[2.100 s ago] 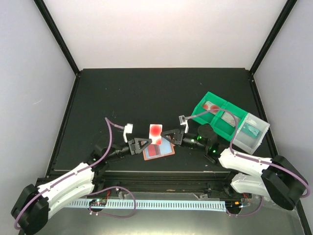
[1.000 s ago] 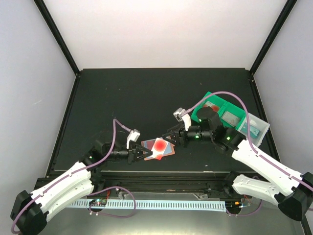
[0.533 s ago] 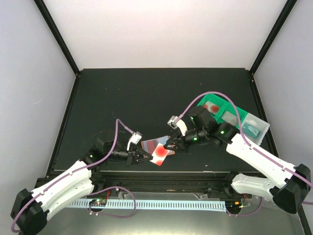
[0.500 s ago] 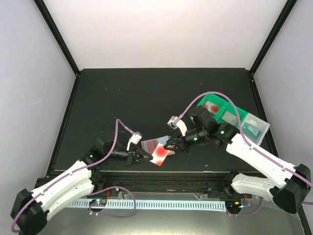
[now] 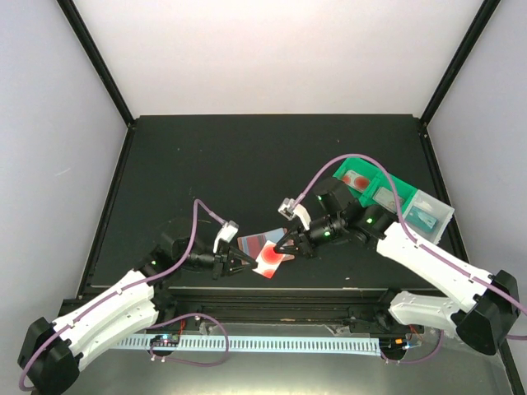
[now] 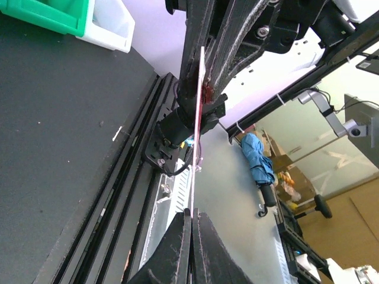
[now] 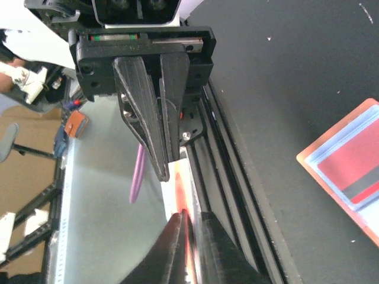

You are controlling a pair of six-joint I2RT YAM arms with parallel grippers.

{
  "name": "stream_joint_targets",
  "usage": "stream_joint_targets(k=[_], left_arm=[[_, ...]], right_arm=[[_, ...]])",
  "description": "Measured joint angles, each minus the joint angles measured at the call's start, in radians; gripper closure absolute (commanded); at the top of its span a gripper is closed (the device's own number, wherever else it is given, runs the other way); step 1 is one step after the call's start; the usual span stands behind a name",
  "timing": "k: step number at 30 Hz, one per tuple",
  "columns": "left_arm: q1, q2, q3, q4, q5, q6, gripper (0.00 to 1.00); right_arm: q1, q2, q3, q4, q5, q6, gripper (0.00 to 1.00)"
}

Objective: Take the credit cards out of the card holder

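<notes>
1. Table (image 5: 206, 164): matt black, finely speckled.
2. Red card (image 5: 270, 257): thin, smooth, glossy plastic.
3. Card holder (image 7: 349, 171): matt terracotta rim, pale blue lining, possibly faux leather.
4. Green bins (image 5: 346, 167): shiny moulded plastic; clear bin (image 5: 443, 216): frosted, translucent.
5. Left gripper (image 6: 192, 214): matt black plastic fingers (image 6: 172, 254), faintly ridged.

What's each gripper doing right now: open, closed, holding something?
Left gripper: jaws closed on one end of the red-spotted card.
Right gripper: jaws closed on that card's other end.

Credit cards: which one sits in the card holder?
The red card with the grey stripe, inside the card holder; the white red-spotted card is held aloft.
</notes>
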Motion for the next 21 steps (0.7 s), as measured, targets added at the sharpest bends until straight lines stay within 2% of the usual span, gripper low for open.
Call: stream_joint_targets(k=[1,2,3,4,5,6,8,13,21], left_arm=[[0.000,0.000,0.000,0.000,0.000,0.000,0.97],[0.000,0.000,0.000,0.000,0.001,0.000,0.88],[0.000,0.000,0.000,0.000,0.000,-0.001,0.75],[0.000,0.000,0.000,0.000,-0.002,-0.002,0.55],[0.000,-0.002,0.000,-0.002,-0.009,-0.001,0.42],[0.000,-0.006,0.000,-0.010,-0.019,-0.001,0.33],[0.000,-0.020,0.001,-0.033,-0.043,0.002,0.21],[0.000,-0.094,0.034,-0.126,-0.147,-0.005,0.01],[0.000,-0.217,0.077,-0.236,-0.401,-0.011,0.01]], right_arm=[[0.000,-0.002,-0.003,0.008,-0.005,0.000,0.99],[0.000,-0.006,-0.007,0.018,-0.010,0.006,0.99],[0.000,-0.014,-0.014,0.029,-0.018,0.013,0.99],[0.000,-0.023,-0.019,0.039,-0.023,0.018,0.99],[0.000,-0.031,-0.026,0.049,-0.026,0.022,0.99],[0.000,-0.044,-0.033,0.062,-0.026,0.031,0.99],[0.000,-0.069,-0.046,0.085,-0.021,0.051,0.99],[0.000,-0.141,-0.074,0.128,0.032,0.108,0.99],[-0.029,-0.238,-0.120,0.159,0.289,0.237,0.99]])
